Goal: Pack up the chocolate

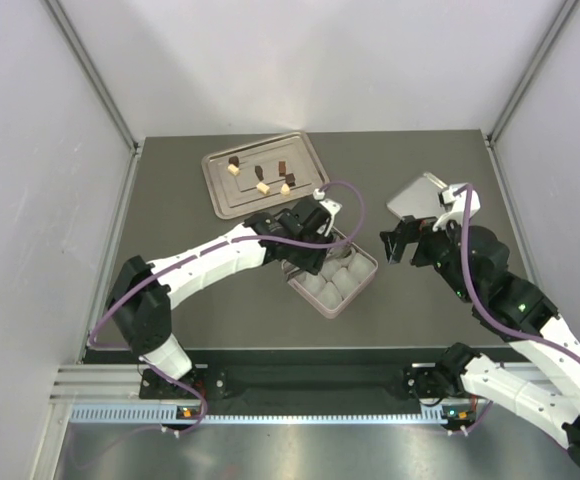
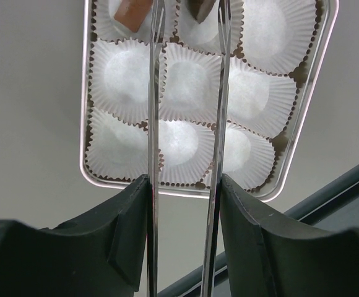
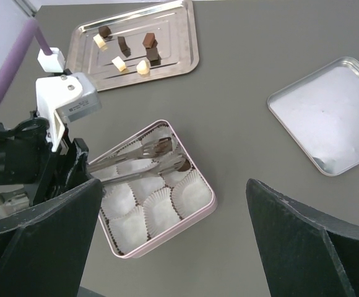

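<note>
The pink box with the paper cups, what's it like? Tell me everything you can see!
The pink box is square with rounded corners and a thin pink rim. It lies flat on the dark table between the two arms. Nine white frilly paper cups fill it, three by three. Two cups in one edge row hold brown chocolate pieces, and the other seven look empty. The left gripper holds metal tongs over it, with the tips by those filled cups.
</note>
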### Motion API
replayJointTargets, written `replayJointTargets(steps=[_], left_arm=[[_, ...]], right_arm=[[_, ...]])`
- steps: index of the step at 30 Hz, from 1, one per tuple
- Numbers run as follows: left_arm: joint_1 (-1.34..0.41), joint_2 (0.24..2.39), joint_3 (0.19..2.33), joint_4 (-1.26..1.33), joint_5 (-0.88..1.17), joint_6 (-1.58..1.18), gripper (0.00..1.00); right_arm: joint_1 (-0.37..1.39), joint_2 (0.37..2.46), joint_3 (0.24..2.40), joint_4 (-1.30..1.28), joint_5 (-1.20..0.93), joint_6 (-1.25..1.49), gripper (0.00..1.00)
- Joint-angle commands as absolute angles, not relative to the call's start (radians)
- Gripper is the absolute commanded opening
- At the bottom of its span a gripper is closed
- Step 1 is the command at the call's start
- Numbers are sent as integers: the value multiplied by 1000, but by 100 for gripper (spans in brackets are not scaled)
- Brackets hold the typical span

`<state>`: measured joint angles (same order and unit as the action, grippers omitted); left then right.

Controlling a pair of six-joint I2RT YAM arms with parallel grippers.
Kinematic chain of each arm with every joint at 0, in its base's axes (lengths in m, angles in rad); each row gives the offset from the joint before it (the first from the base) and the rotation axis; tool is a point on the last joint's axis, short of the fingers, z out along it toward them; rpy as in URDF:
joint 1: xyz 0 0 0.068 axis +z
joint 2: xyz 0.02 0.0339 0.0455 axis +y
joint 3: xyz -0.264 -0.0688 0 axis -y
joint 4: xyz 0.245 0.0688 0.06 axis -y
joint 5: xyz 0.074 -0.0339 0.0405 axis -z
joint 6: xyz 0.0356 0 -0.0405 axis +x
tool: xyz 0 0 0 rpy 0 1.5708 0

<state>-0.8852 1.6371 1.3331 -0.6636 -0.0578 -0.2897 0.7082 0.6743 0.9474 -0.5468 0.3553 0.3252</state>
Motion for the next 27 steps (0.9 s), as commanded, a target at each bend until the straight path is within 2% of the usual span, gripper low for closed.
replayJointTargets(steps=[1,6,11,18,27], left_arm=[[-890,1618,1413,-669,-93,-299,51],[-885,1624,1529,-733,-218,-299,50],[-816,1647,1635,-775,-256,-264,51],[-577,1695,1638,-744,-213,-262,52],[-459,1779,1588,-640,-221,-256,58]], right_arm=[[698,676,983,-522,376,325,100],[698,678,983,-514,373,321,100],[698,684,968,-511,380,318,100],[698,689,960,-500,377,310,100],[698,701,945,-486,370,304,100]])
